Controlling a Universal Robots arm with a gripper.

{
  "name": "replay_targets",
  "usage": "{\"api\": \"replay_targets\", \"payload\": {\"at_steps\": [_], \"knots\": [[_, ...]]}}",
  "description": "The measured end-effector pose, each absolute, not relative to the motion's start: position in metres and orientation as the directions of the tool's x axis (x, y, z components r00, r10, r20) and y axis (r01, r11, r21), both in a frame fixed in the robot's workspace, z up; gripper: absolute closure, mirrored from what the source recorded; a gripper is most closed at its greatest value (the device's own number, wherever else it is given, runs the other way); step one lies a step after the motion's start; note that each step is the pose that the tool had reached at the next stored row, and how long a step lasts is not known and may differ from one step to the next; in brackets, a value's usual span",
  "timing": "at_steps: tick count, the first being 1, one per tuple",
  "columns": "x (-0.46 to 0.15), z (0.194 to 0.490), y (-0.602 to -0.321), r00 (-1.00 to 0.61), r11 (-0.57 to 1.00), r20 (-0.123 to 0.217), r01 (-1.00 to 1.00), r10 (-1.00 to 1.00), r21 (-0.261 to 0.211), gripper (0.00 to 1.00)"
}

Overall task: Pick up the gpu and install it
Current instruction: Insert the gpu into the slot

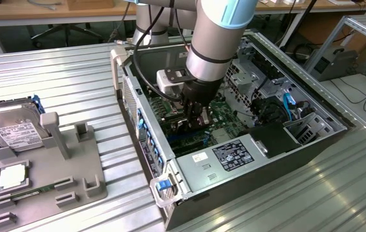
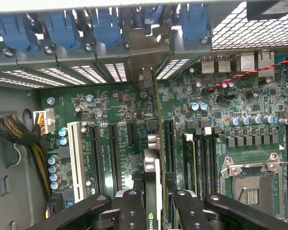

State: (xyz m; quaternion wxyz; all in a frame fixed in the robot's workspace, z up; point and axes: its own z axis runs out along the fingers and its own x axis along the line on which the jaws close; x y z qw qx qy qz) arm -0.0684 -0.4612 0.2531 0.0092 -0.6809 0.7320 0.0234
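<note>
- Ribbed metal table (image 1: 54, 72): carries all items. The open computer case stands toward the exterior view's right, and a grey parts fixture lies toward its left.
- Computer case (image 1: 247, 188): lies on its side with the panel off and the interior exposed.
- Robot arm (image 1: 217, 34): reaches down into the case from above.
- Motherboard (image 2: 110, 103): green, on the case floor. Its long black expansion slots run side by side, with an empty processor socket (image 2: 252, 187) beyond them.
- Grey parts fixture (image 1: 73, 164): well apart from the case. It holds a silver hard drive (image 1: 12, 128) propped at one end, and a narrow green memory stick (image 1: 32, 192) lying flat near the other.
- Power supply (image 1: 234, 152): labelled box in the near corner of the case.
- gpu (image 2: 152, 172): inside the case, standing on edge over the expansion slots. Its silver bracket end lies at the rear wall, among the blue slot latches (image 2: 105, 24). Whether it is fully seated cannot be determined.
- Gripper (image 2: 156, 208): fingers (image 2: 132, 211) are clamped on either face of the gpu, holding it upright.
</note>
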Motion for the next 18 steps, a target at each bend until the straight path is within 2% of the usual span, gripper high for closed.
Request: {"api": "replay_targets", "payload": {"at_steps": [16, 18], "knots": [[-0.0685, 0.2528, -0.4611, -0.073, 0.072, -0.046, -0.997, -0.996, 0.022, 0.72], [-0.0684, 0.2530, -0.4612, -0.073, 0.072, -0.045, -0.997, -0.996, 0.022, 0.60]]}}
